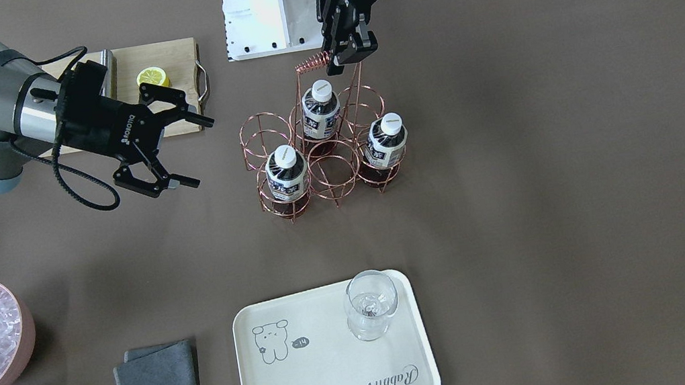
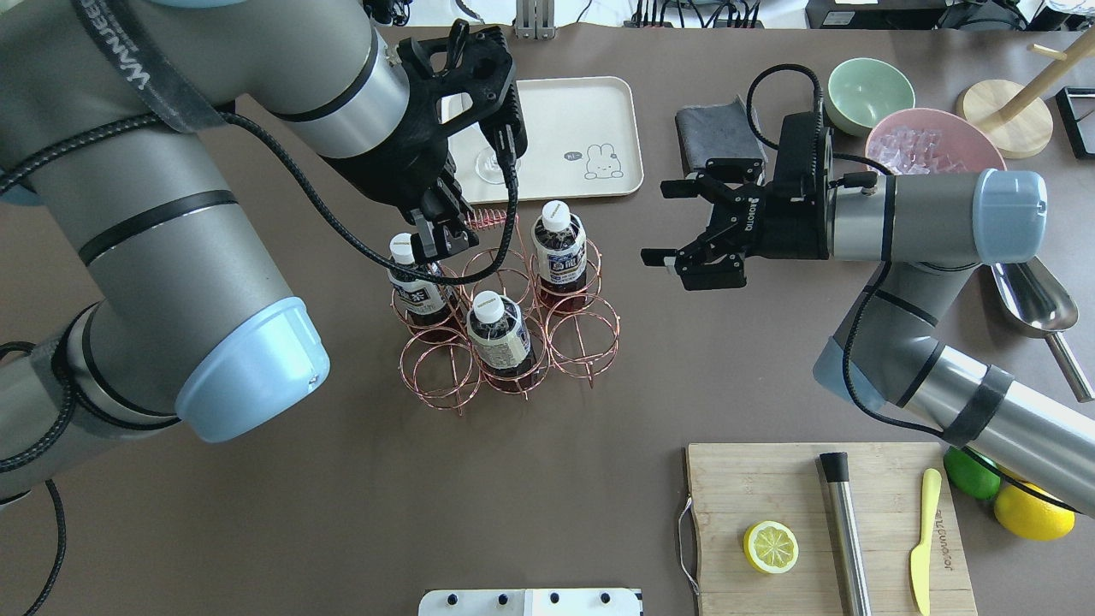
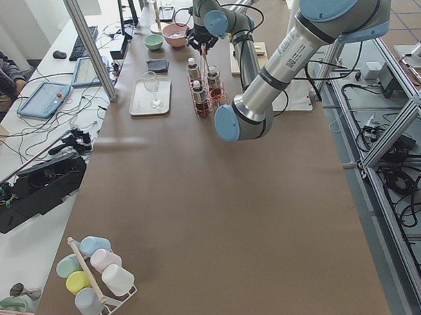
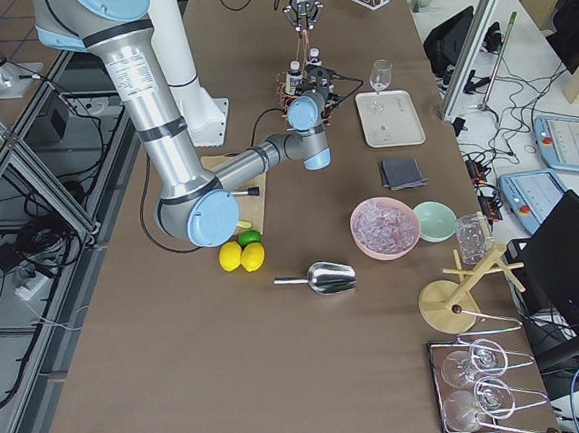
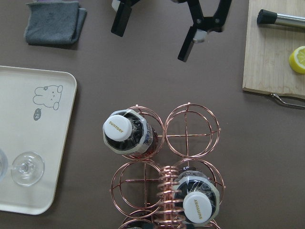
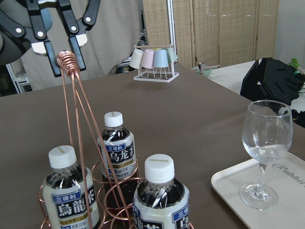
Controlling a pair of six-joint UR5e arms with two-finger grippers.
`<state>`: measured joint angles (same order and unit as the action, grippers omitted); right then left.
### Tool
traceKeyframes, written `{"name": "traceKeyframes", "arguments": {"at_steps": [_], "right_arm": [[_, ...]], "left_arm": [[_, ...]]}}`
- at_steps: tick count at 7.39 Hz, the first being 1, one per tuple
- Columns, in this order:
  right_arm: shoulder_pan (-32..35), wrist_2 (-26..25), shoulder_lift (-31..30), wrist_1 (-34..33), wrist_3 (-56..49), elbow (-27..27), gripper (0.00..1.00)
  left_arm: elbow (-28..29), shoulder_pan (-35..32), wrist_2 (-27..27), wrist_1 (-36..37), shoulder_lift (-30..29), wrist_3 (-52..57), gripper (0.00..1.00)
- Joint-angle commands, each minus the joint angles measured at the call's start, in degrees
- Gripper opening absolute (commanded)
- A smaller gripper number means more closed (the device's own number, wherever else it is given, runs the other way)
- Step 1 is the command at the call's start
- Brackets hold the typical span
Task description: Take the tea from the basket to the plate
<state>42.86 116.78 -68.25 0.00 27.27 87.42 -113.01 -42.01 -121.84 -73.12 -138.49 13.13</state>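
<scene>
Tea bottle (image 1: 285, 175): three alike are standing upright in the rings. I'm eyeing the one in the ring nearest the right pincer.
Wire basket (image 1: 332, 179): it is sitting mid-worktop (image 1: 552, 188), well apart from the tray, with some of its rings holding nothing.
Tray (image 1: 337, 383): it is lying on the operators' side, with a wine glass (image 1: 369, 304) standing near one corner.
Right pincer (image 1: 199, 153): it is gaping wide and holding nothing, hovering beside the basket with its fingers pointing at the bottles.
Left pincer (image 1: 349, 54): it is hanging over the basket with its fingers close on either side of the coiled handle (image 1: 313, 61). They are clamping it.
Handling: I'm judging the bottle as full, so light but not trivial. The thin plastic wall is likely giving under a hard squeeze, the label film is probably slick, and the cap is the stiff part.
Where to hold: I'm favouring the upper body just under the cap, above the ring's rim, then lifting straight up (the handle wires are rising close by, and a light basket may come up too unless it is steadied).
</scene>
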Motion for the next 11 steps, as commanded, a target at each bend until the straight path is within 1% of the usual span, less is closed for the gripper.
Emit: {"name": "traceKeyframes", "arguments": {"at_steps": [1, 3, 5, 7, 10, 11], "right_arm": [[-1.9, 0.4, 3.0, -0.2, -4.0, -0.3, 1.0], [-2.4, 0.3, 5.0, -0.5, -4.2, -0.7, 1.0], [-4.3, -0.5, 5.3, -2.1, -6.3, -0.8, 1.0], [-4.4, -2.9, 6.3, -2.7, -6.1, -1.0, 1.0], [-4.4, -4.0, 10.3, -3.3, -6.2, -6.3, 1.0], [-4.3, -4.0, 10.3, -3.3, -6.2, -6.6, 1.0]], "left_arm": [[0.0, -0.1, 0.0, 0.0, 0.1, 0.0, 0.0], [0.0, 0.0, -0.1, 0.0, 0.1, 0.1, 0.0], [0.0, 0.0, 0.0, 0.0, 0.1, 0.1, 0.0], [0.0, 0.0, 0.0, 0.1, 0.2, 0.1, 0.0], [0.0, -0.1, 0.0, 0.0, 0.7, 0.4, 0.0], [0.0, -0.1, 0.0, 0.0, 0.6, 0.4, 0.0]]}}
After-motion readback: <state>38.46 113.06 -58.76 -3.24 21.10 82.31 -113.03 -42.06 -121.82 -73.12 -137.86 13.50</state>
